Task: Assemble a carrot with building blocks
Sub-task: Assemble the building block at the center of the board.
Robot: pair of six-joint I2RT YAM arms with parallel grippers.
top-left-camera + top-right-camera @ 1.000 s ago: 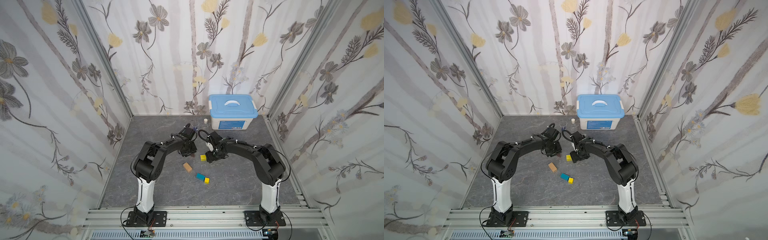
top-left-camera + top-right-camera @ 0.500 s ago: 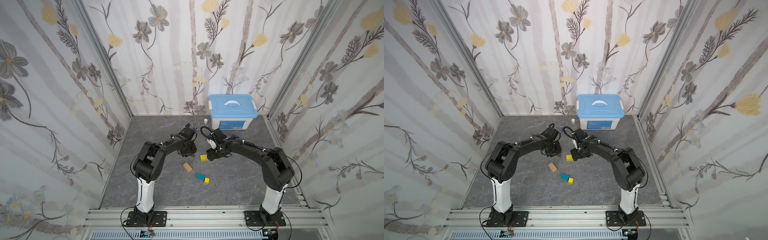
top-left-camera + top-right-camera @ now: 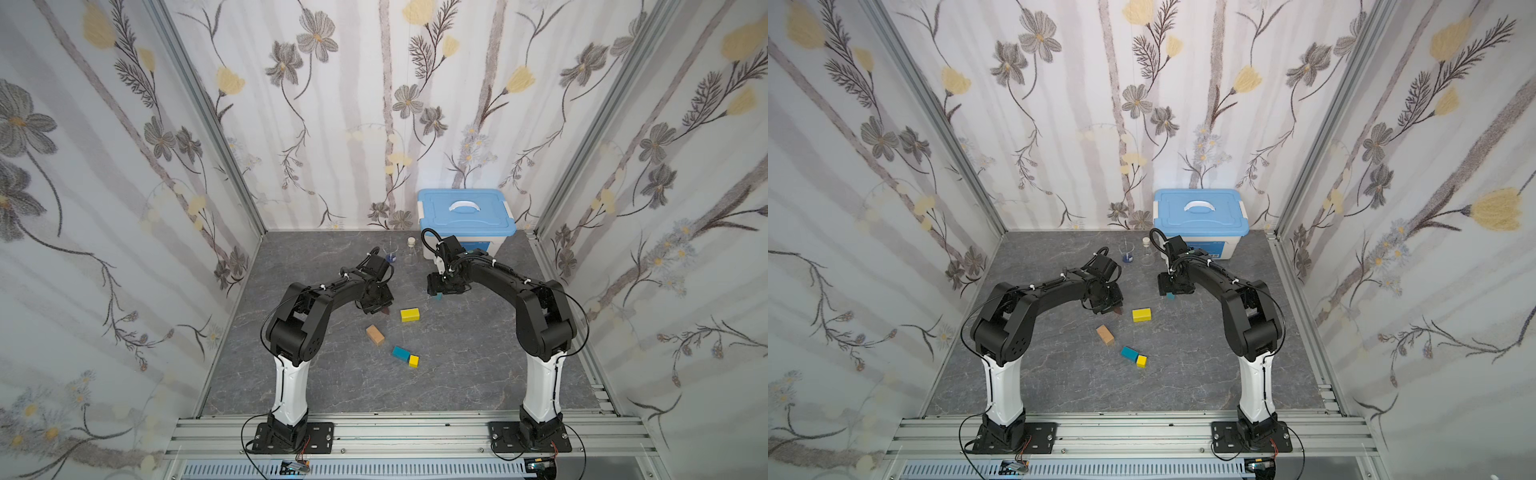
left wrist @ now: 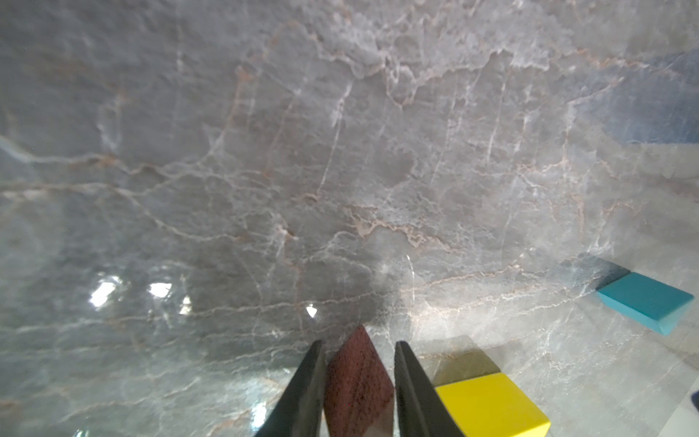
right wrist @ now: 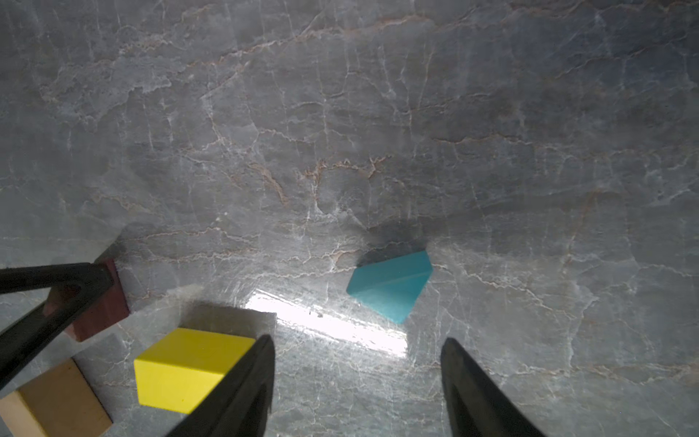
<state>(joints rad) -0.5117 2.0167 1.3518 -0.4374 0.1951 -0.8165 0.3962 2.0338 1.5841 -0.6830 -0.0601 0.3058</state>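
Both top views look down from high over the table [image 3: 332, 386]; wrist views sit close behind left tool [image 4: 359, 342], right tool [image 5: 357, 338].

Blue-lidded box [image 3: 465, 222], beaker [image 3: 391, 254] (blue liquid), small flask [image 3: 411, 250]

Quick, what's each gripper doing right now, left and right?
Left gripper: closed on the maroon wedge.
Right gripper: open, holding nothing; the teal wedge lies loose just ahead of it.
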